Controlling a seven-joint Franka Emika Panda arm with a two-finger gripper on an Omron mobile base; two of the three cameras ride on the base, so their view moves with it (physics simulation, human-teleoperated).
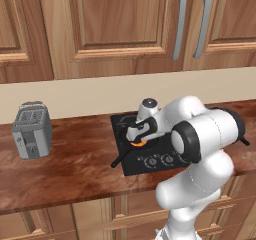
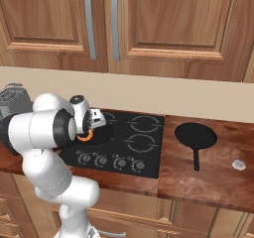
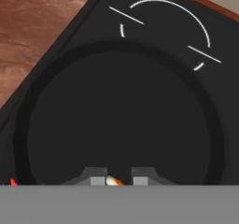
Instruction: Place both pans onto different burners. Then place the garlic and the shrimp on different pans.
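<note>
My gripper (image 1: pixel 138 137) hangs just above one black pan (image 2: pixel 101 135) that lies on the cooktop's front left burner, its handle (image 1: pixel 120 159) pointing out over the counter. The jaws are shut on the small orange shrimp (image 2: pixel 85 138). In the hand view the shrimp (image 3: pixel 114 181) shows between the two fingertips (image 3: pixel 97 179), with the pan (image 3: pixel 121 115) spread beneath them. The second pan (image 2: pixel 195 135) rests on the wooden counter to the right of the cooktop. The pale garlic (image 2: pixel 238 164) lies further right, near the counter's front.
The black cooktop (image 2: pixel 149 155) has free burners (image 2: pixel 144 124) on its right side and a row of knobs (image 2: pixel 111 161) along its front. A grey toaster (image 1: pixel 31 129) stands at the counter's left. Wooden cabinets hang above.
</note>
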